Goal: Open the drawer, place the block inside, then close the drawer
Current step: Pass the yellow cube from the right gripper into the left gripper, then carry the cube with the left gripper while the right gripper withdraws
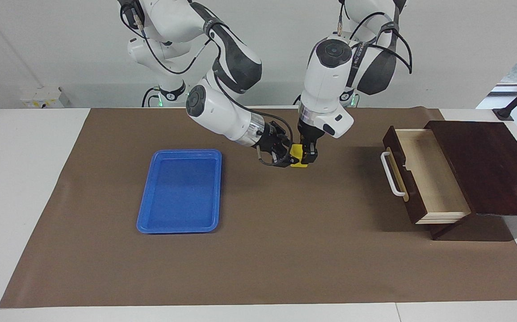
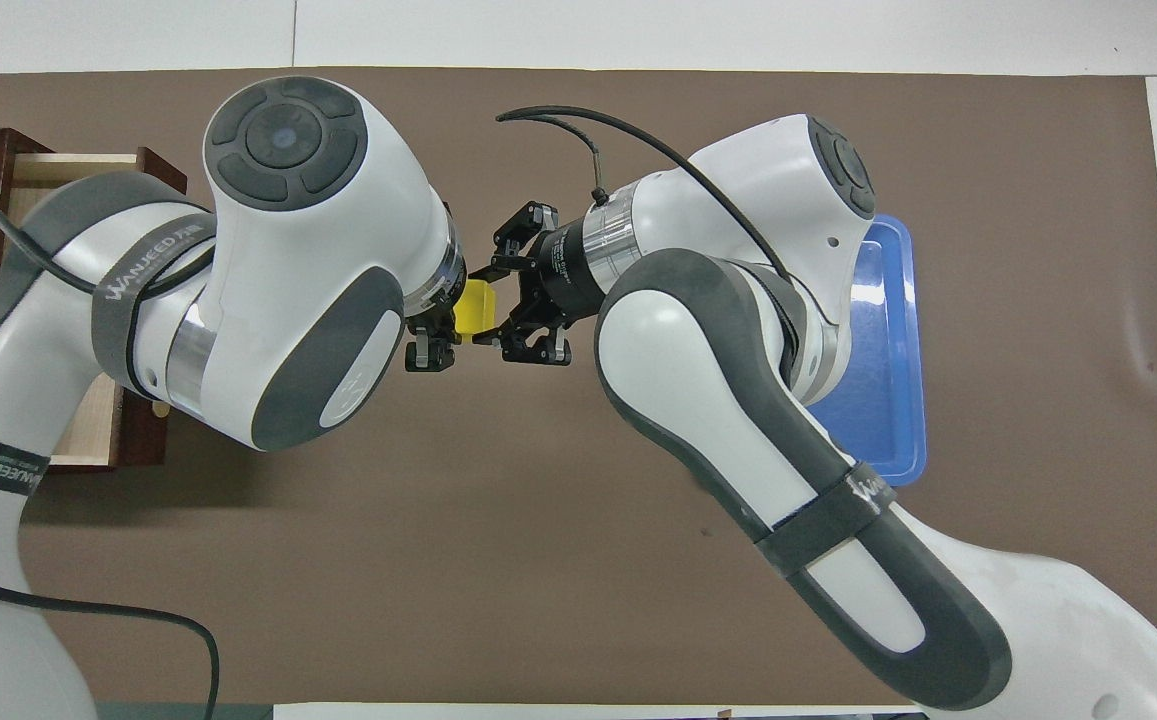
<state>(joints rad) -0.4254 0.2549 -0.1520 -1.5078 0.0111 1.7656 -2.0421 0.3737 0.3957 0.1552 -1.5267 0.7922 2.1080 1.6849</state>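
Note:
The yellow block (image 1: 297, 157) is held up over the middle of the brown mat, between both grippers; it also shows in the overhead view (image 2: 476, 306). My right gripper (image 1: 288, 156) reaches in sideways and is shut on the block, one finger on each side of it in the overhead view (image 2: 486, 306). My left gripper (image 1: 308, 156) points straight down and is right against the block on the side toward the drawer; my own wrist mostly hides it from above (image 2: 430, 350). The drawer (image 1: 428, 174) stands pulled open with its pale inside bare and its white handle (image 1: 390, 174) toward the table's middle.
The dark cabinet (image 1: 486, 165) sits at the left arm's end of the table. A blue tray (image 1: 181, 191) lies on the brown mat (image 1: 285, 250) toward the right arm's end, with nothing in it.

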